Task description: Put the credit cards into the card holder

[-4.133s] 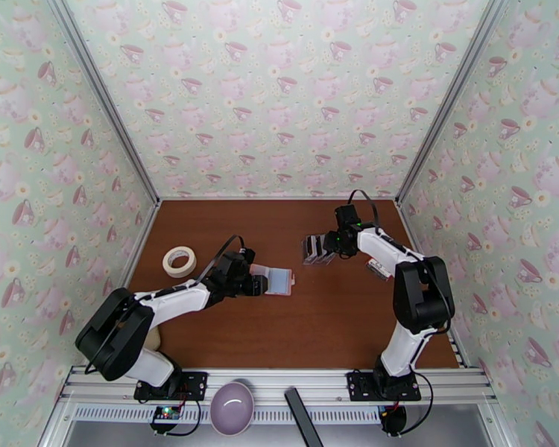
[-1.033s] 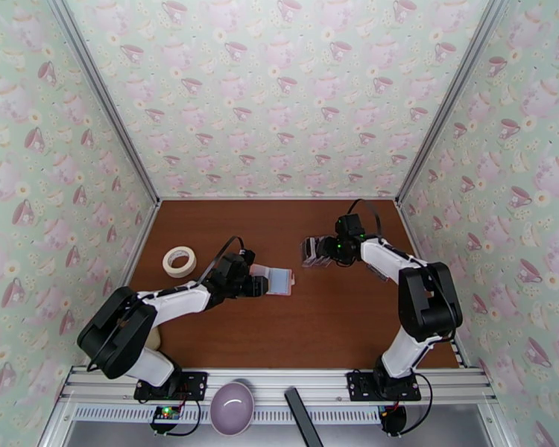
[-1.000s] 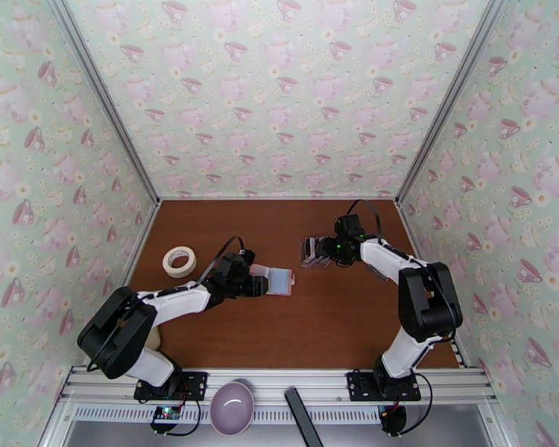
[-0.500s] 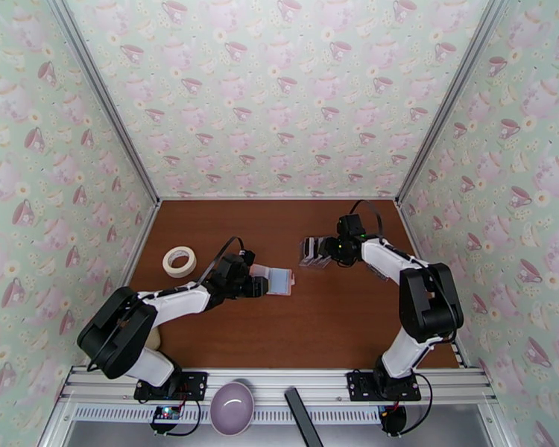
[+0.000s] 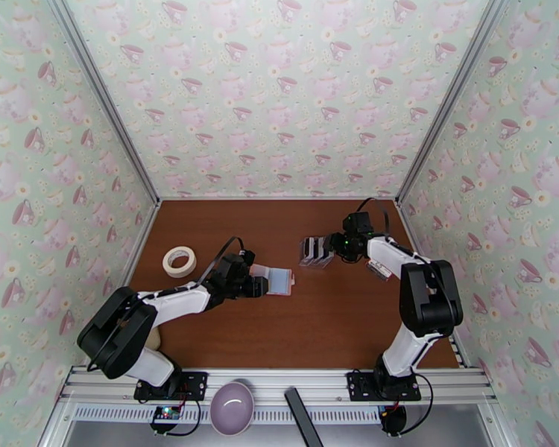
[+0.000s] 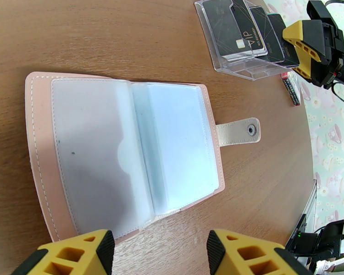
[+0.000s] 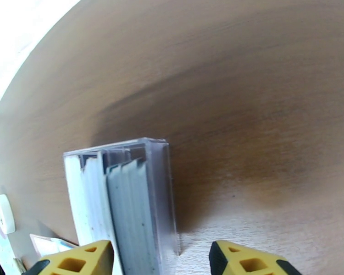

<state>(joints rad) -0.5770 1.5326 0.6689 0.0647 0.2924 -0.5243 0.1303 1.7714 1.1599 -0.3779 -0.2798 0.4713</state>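
My right wrist has swung a little to the right and back, while the right jaws stay at the end of the cards point(image 5: 314, 251). The cards stand bunched upright in a clear stand point(image 6: 245, 67) on the table point(image 5: 317, 322). The right jaws are half apart, as before, with the stand between them and nearer one finger; nothing is pinched. My left arm has not moved. The left jaws, also apart, sit at the near edge of the holder point(image 5: 278, 280), which lies open and flat near the cards, its pockets up and empty. I judge this a re-aim and not a grasp: no card has left the stand, so every card is yet to be moved.
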